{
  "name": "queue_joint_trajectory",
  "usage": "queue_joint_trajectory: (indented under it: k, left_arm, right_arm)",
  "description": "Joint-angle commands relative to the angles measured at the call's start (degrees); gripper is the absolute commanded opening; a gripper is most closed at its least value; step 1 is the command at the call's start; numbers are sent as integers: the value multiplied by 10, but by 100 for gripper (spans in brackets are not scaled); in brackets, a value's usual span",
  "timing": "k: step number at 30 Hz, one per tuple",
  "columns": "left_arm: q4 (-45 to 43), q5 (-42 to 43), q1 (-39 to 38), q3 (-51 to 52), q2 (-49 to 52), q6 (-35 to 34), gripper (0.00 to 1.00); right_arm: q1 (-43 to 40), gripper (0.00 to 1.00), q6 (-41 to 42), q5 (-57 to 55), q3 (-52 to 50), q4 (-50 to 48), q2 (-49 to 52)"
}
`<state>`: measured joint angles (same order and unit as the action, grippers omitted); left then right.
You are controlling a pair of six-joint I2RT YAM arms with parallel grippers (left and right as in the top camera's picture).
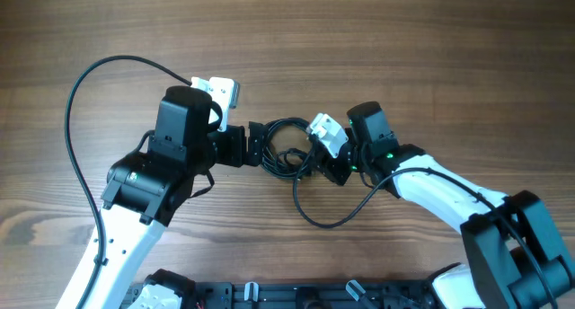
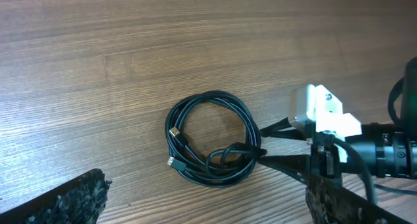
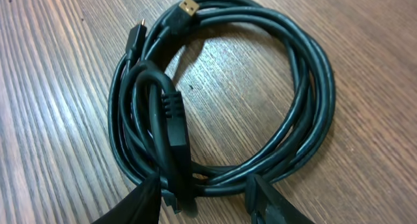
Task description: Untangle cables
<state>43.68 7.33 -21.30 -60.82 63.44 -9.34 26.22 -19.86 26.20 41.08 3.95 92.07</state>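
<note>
The cables point(image 1: 286, 127) lie as one coiled black bundle on the wood table, between my two grippers. The left wrist view shows the coil point(image 2: 210, 97) with two small plugs on its left side. My left gripper point(image 1: 260, 145) stands wide open just left of the coil, its fingertips apart at the bottom of the left wrist view point(image 2: 205, 208), nothing between them. My right gripper point(image 1: 319, 165) reaches in from the right. In the right wrist view its fingers point(image 3: 205, 198) straddle the near side of the bundle point(image 3: 313, 87) and a ribbed plug body point(image 3: 174, 139), with a gap still showing.
A thick black arm wire point(image 1: 76, 138) arcs round the left arm. Another wire point(image 1: 323, 224) loops on the table below the right gripper. A black rail point(image 1: 296, 295) runs along the front edge.
</note>
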Motion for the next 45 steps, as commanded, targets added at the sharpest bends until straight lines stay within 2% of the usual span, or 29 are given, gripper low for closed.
queue_joint_trajectory:
  k: [1,5,10,16,18,29,41,45]
  left_arm:
    - [-1,5,-2,-10,1,-5,100]
    - [-1,5,-2,-10,1,-5,100]
    - [-1,5,-2,-10,1,-5,100]
    - [-1,5,-2,-10,1,-5,100]
    - [-1,5,-2,-10,1,-5,100]
    - [3,5,-2,-10,1,-5,100]
    - [3,5,-2,-10,1,-5,100]
    - [3,5,-2,-10,1,-5,100]
  right_arm:
    - [4,41,-11,19,5,-7,12]
    - [4,38,-11,19,5,-16,12]
    - [4,21,-10,19,5,-22,12]
    - [4,12,-10,19,5,-23,12]
    - [4,5,-7,9,5,-29,12]
    - [4,5,111,-158,5,-59,12]
    - [4,4,115,-334,5,-61,20]
    - [4,5,117,-359,5,-87,72]
